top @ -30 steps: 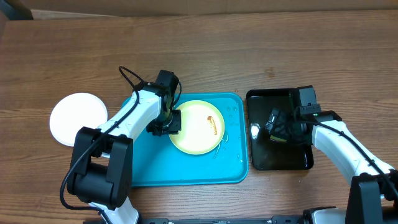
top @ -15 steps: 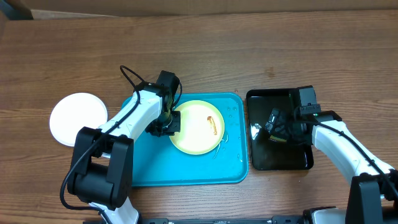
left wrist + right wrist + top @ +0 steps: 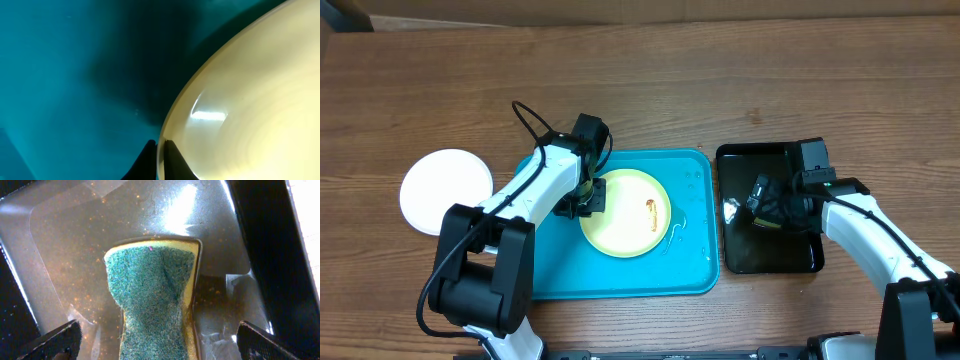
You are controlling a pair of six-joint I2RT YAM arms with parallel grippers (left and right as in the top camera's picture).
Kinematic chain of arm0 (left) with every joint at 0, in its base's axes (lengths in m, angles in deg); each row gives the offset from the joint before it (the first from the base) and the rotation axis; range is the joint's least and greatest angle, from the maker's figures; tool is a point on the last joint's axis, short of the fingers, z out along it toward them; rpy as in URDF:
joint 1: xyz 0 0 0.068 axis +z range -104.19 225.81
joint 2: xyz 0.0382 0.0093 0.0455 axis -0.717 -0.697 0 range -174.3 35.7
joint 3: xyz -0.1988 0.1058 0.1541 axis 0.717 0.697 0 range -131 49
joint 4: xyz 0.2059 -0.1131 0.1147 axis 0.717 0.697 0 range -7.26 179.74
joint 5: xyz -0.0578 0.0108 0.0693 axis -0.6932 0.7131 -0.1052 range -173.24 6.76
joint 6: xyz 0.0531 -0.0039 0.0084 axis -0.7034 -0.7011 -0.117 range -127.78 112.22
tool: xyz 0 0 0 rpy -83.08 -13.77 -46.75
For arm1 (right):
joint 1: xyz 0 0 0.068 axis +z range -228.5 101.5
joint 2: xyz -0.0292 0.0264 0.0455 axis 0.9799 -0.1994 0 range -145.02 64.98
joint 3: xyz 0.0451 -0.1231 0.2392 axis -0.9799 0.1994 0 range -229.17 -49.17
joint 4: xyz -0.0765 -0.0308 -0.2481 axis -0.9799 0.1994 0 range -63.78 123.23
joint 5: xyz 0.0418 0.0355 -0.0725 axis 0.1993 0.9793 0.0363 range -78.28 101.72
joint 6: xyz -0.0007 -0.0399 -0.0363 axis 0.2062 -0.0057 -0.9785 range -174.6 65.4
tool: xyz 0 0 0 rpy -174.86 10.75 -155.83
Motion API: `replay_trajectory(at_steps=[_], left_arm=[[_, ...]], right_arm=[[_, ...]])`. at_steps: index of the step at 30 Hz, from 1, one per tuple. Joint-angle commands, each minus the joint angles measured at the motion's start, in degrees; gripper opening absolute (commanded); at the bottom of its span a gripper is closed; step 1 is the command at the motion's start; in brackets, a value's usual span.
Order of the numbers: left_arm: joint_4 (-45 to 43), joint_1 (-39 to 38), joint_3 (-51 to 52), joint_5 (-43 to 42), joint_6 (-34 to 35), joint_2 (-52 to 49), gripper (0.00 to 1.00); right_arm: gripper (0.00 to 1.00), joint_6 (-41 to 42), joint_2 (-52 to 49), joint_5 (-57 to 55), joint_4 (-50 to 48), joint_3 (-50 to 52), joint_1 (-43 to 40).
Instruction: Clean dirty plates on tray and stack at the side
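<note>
Dragging the lime-green plate (image 3: pixel 620 228) leftward and slightly toward the tray's front rim since a second ago, with the left gripper (image 3: pixel 588 196) travelling along. Pinching the plate's left rim between pressed-together fingertips (image 3: pixel 175 167), one on either side of the lip, as seen in the left wrist view. Not showing clearly whether that edge is being lifted or merely slid.

Spreading out to the right of that gripper, the plate, carrying a reddish-brown smear (image 3: pixel 652 212) on the side far from the fingers. Lying beneath both, the turquoise tray (image 3: pixel 620 278), looking wet just beyond the plate's right edge.

Hanging well off to the right, the right gripper (image 3: pixel 767 203), open around a green-and-yellow sponge (image 3: pixel 152 280) lying in the black tray (image 3: pixel 770 258).

Judging the task as partly done: a white plate (image 3: pixel 445 190) lying well to the left of the left gripper, off the tray, on the table (image 3: pixel 640 90); impossible to tell whether more than one is stacked there. Remaining, by the look of it: wiping the smear away with the sponge, then moving this plate over onto the white one.
</note>
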Motion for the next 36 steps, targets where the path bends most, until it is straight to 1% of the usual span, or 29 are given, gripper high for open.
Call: replay_trajectory(at_steps=[1,2,3,4,5,7,8,10,13,17,20,26,28,30,31,34,36], left_arm=[[-0.2,-0.4,-0.2,5.6,-0.9,1.2,0.09],[-0.2,-0.4,-0.2,5.5,-0.9,1.2,0.11],[-0.1,-0.4,-0.2,5.1,-0.9,1.2,0.15],[-0.1,-0.4,-0.2,4.2,-0.9,1.2,0.22],[-0.1,-0.4,-0.2,3.1,-0.9,1.2,0.25],[0.0,-0.4,-0.2,-0.9,-0.9,1.2,0.27],[-0.1,-0.4,0.1,-3.4,-0.7,1.2,0.27],[-0.1,-0.4,0.7,-4.8,0.2,1.2,0.26],[-0.9,-0.4,2.6,-4.8,2.1,1.2,0.23],[-5.2,-0.4,6.6,-4.8,4.3,1.2,0.22],[-5.4,-0.4,7.0,-4.8,4.3,1.2,0.20],[-6.4,-0.4,7.0,-4.8,4.3,1.2,0.19],[-6.7,-0.4,7.0,-5.0,4.3,1.2,0.16],[-6.8,-0.4,7.0,-6.3,4.3,1.2,0.16],[-6.8,-0.4,7.0,-6.5,4.3,1.2,0.15],[-7.2,-0.4,7.0,-6.6,4.3,1.2,0.12],[-7.5,-0.4,7.0,-6.6,4.3,1.2,0.13]], right_arm=[[1.00,0.0,0.3,-0.7,-0.2,0.1,-0.2],[1.00,0.0,0.3,-0.7,-0.2,0.1,-0.2],[1.00,0.0,0.3,-0.7,-0.2,0.1,-0.2],[1.00,0.0,0.3,-0.7,-0.2,0.1,-0.2],[1.00,0.0,0.3,-0.7,-0.2,0.1,-0.2],[1.00,0.0,0.3,-0.7,-0.2,0.1,-0.2],[1.00,0.0,0.3,-0.7,-0.2,0.1,-0.2],[1.00,0.0,0.3,-0.7,-0.2,0.1,-0.2],[1.00,0.0,0.3,-0.7,-0.2,0.1,-0.2],[1.00,0.0,0.3,-0.7,-0.2,0.1,-0.2],[1.00,0.0,0.3,-0.7,-0.2,0.1,-0.2],[1.00,0.2,0.3,0.8,-0.2,0.1,-0.2],[1.00,0.2,0.3,1.7,-0.2,0.1,-0.2],[1.00,0.2,0.3,8.4,4.1,0.1,-0.2],[1.00,0.2,0.3,9.1,5.8,0.1,-0.2],[1.00,0.2,0.3,9.8,6.7,0.1,-0.1],[0.97,0.7,0.3,9.0,6.6,0.6,-0.1]])
